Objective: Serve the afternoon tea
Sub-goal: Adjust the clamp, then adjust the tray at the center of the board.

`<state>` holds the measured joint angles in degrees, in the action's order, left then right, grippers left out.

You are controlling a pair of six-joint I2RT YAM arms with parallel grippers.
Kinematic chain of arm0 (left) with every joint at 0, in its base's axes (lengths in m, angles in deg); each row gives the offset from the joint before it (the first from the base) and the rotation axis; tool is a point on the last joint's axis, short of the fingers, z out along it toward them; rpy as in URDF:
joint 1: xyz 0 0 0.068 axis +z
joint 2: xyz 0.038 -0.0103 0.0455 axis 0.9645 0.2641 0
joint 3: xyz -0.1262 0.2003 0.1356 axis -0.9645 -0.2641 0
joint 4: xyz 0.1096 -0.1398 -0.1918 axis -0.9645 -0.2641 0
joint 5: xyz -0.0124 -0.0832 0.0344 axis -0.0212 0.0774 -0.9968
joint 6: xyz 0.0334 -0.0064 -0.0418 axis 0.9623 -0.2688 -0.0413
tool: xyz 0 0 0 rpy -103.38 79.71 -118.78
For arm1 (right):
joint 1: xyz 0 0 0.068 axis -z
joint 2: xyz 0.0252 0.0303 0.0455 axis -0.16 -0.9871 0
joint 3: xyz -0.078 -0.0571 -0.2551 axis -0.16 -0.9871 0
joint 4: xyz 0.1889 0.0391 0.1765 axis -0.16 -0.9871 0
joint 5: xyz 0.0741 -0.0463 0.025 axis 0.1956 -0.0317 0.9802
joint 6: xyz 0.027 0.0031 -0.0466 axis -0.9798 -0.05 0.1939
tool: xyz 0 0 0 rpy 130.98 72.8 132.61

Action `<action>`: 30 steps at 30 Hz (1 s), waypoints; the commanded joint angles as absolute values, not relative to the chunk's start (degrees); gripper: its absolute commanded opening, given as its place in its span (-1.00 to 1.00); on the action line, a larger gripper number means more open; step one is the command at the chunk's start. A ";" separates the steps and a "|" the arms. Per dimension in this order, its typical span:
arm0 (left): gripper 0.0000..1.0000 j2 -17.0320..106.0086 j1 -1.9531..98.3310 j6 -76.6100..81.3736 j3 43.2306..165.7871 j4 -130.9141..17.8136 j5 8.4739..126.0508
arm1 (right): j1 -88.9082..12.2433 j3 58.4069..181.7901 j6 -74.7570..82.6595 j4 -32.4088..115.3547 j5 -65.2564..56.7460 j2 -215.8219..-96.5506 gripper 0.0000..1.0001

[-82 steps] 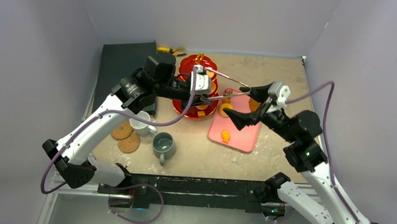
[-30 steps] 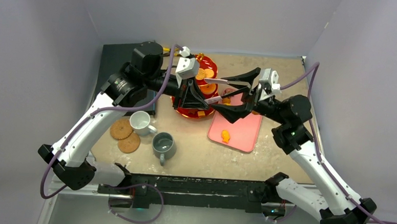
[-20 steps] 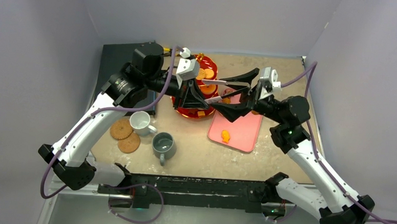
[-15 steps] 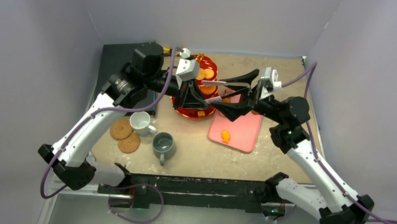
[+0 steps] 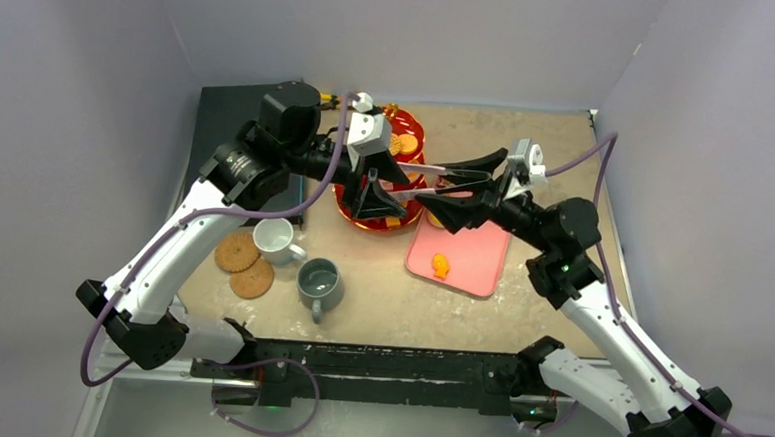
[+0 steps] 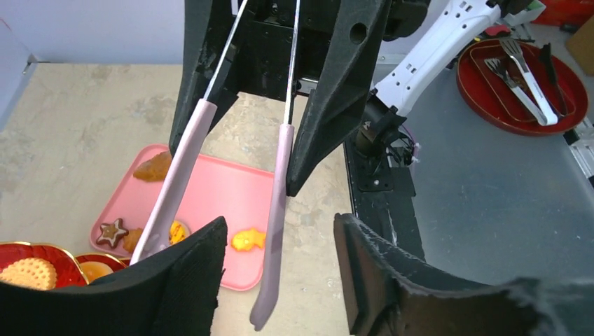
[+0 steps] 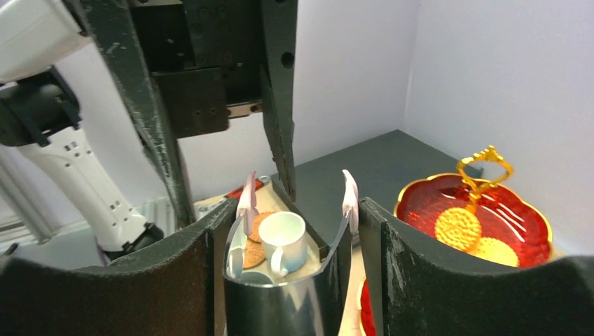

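Metal tongs with pink tips (image 5: 421,168) span the gap between both grippers above the red three-tier stand (image 5: 349,211) and pink tray (image 5: 474,251). My right gripper (image 7: 294,210) is part open around the tongs' bent metal end (image 7: 294,301). My left gripper (image 6: 280,224) is open; one pink tip (image 6: 273,231) hangs free between its fingers, the other passes behind the left finger. An orange fish biscuit (image 6: 249,240), a star biscuit (image 6: 112,231) and a brown pastry (image 6: 153,168) lie on the tray. The stand's top tier (image 7: 476,210) holds round biscuits.
A white mug (image 5: 274,238) and a grey mug (image 5: 319,283) stand front left beside two cork coasters (image 5: 243,266). A dark slab (image 5: 233,120) lies at the back left, with yellow-handled pliers (image 5: 328,98) behind the stand.
My left gripper has opened off the tongs' pink ends. My right gripper has narrowed onto the tongs' bend and its arm has shifted slightly.
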<state>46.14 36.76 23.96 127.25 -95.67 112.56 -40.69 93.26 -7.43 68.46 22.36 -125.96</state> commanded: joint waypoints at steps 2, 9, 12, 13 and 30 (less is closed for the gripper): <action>0.28 45.84 36.94 25.83 129.56 -95.27 108.62 | -40.85 91.13 -5.10 68.20 15.03 -122.48 0.21; 0.51 44.67 37.11 27.13 128.76 -96.38 98.11 | -40.85 88.88 -2.19 63.07 9.81 -118.13 0.22; 0.56 44.47 37.13 27.68 125.60 -96.93 92.84 | -40.85 87.84 -0.95 59.57 5.81 -115.92 0.23; 0.55 44.47 37.00 27.64 123.33 -97.42 91.97 | -40.85 87.49 -0.96 57.69 3.67 -115.24 0.25; 0.28 62.38 33.15 22.80 98.66 -77.80 80.73 | -40.86 85.33 1.36 44.63 -20.53 -110.10 0.37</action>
<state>61.07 34.50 26.52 101.51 -87.38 86.36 -40.69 85.57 -0.35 45.71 -11.84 -108.80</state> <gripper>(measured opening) 0.652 0.692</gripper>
